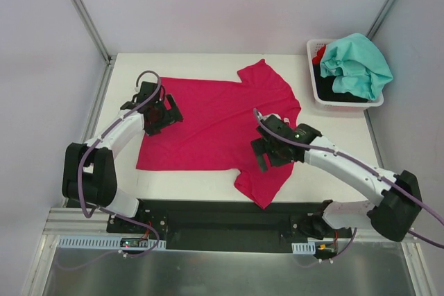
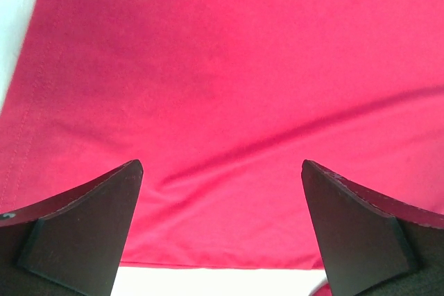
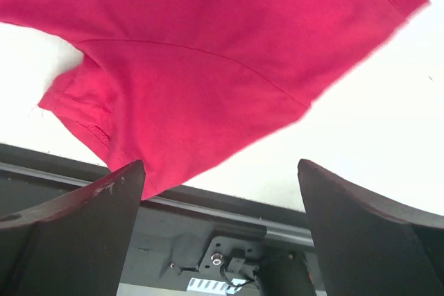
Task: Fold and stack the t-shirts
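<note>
The white counter [image 1: 208,66] fills the middle of the top view. On it the magenta-pink t-shirt [image 1: 215,123] lies spread flat at the centre of the frame, its hem to the left and its sleeves to the right. The lower sleeve reaches over the near edge of the counter, onto the black rail [image 1: 222,214]. In the upper right corner stands a white basket [image 1: 347,105]. It contains a teal-mint t-shirt [image 1: 357,64], heaped on top and hanging over the rim. Under it there is a black t-shirt [image 1: 326,86], and a small piece of a red one [image 1: 319,53] shows at the left wall. The left pincer [image 2: 222,166] is over the left part of the pink shirt, its fingers spread wide and holding nothing. The right pincer [image 3: 222,164] is over the lower sleeve, also spread wide and empty.
</note>
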Motion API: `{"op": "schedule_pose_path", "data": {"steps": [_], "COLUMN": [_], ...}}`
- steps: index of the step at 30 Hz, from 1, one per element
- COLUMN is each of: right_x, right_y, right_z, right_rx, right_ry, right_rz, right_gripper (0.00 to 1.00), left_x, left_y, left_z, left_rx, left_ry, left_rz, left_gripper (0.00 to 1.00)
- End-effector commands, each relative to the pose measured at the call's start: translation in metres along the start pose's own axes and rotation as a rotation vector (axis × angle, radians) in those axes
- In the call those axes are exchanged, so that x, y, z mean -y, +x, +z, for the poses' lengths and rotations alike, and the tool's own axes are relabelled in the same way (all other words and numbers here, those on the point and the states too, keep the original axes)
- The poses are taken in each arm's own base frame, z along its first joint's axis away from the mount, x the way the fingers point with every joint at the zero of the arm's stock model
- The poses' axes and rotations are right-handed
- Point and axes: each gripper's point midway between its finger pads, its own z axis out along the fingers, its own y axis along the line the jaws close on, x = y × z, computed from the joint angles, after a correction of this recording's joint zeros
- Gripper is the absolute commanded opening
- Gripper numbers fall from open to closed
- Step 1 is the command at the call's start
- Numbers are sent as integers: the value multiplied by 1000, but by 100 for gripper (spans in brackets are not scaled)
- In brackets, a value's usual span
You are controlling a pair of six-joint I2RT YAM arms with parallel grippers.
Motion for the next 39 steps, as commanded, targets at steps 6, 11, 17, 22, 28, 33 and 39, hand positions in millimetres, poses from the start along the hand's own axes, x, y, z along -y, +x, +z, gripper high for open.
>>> {"op": "schedule_pose_path", "data": {"steps": [6, 11, 17, 22, 28, 33, 39], "right_x": [13, -16, -57, -79, -97, -89, -91], "right_y": [57, 76, 88, 97, 116, 120, 121], "right_z": [-28, -33, -27, -16, -2, 7, 16], "right_rx": [-10, 27, 59, 48, 10, 22, 50], "right_ry": [274, 335, 327, 379, 381, 449, 509], "right_rz": [23, -141, -228, -321, -345, -350, -365], "right_gripper": [84, 83, 81, 80, 79, 74, 73], "left_x": [-5, -14, -18, -19, -22, -22, -23], "left_y": [20, 30, 33, 35, 38, 40, 42], "left_z": [-18, -16, -17, -18, -19, -19, -20], "left_rx": [-32, -48, -50, -51, -53, -59, -62], "left_ry": [13, -9, -16, -15, -18, -15, -16], "left_rz": [3, -3, -6, -5, -2, -5, -8], "left_gripper": [99, 99, 99, 99, 99, 99, 99]}}
